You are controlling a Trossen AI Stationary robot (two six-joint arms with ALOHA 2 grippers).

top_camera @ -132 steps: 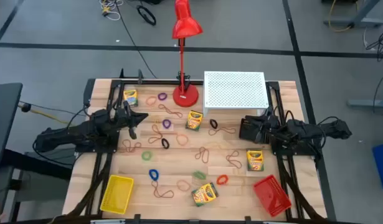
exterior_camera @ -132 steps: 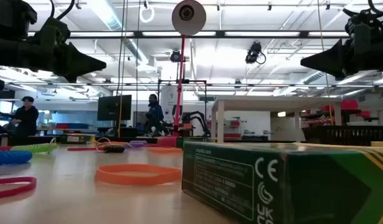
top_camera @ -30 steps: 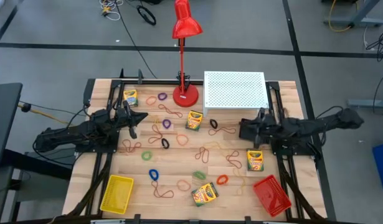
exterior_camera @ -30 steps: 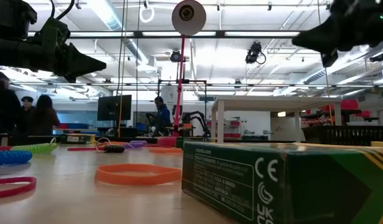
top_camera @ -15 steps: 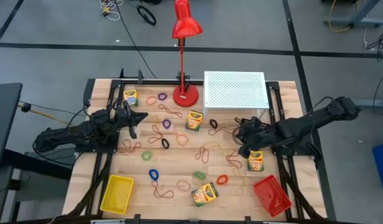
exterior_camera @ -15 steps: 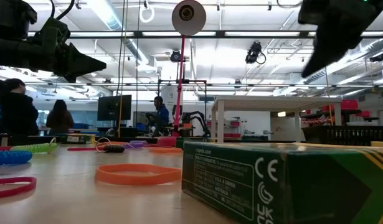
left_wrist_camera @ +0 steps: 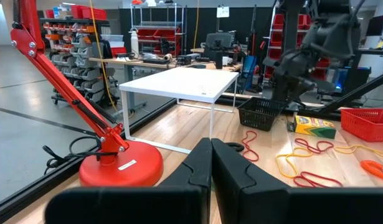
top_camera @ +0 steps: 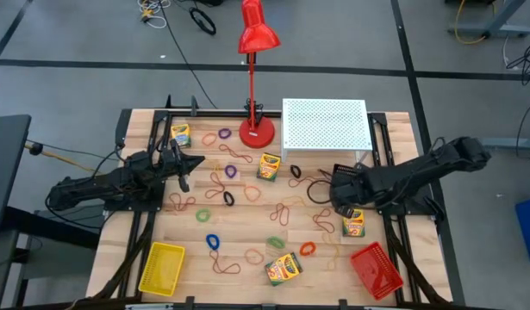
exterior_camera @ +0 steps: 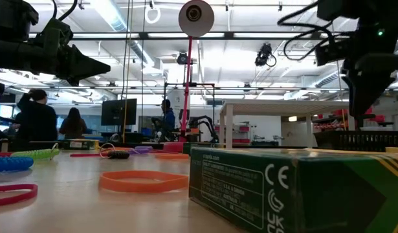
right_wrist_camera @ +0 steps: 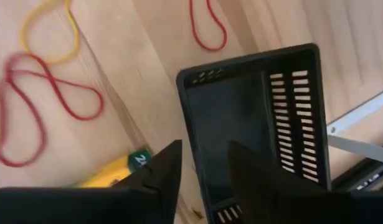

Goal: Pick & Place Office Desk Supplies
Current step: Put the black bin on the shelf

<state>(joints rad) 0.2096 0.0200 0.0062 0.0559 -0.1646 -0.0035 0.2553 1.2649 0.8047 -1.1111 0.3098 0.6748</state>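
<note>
**Right pincer over black basket**

High view: right pincer [top_camera: 342, 196] above the black basket [top_camera: 346, 177], beside a crayon box [top_camera: 353, 221]; rubber bands [top_camera: 233, 172] strewn mid-counter [top_camera: 247, 232].

Left wrist view: left pincer [left_wrist_camera: 210, 163] closed, empty.

Right wrist view: right pincer [right_wrist_camera: 203, 163] fingers parted, holding nothing, straddling the basket's wall.

lamp [top_camera: 257, 131] left of stand [top_camera: 325, 125]

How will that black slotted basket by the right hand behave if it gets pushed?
The black basket probably slides easily: its slotted walls look thin and light. It may tip, since it looks empty. The right hand hangs over its rim.
</note>
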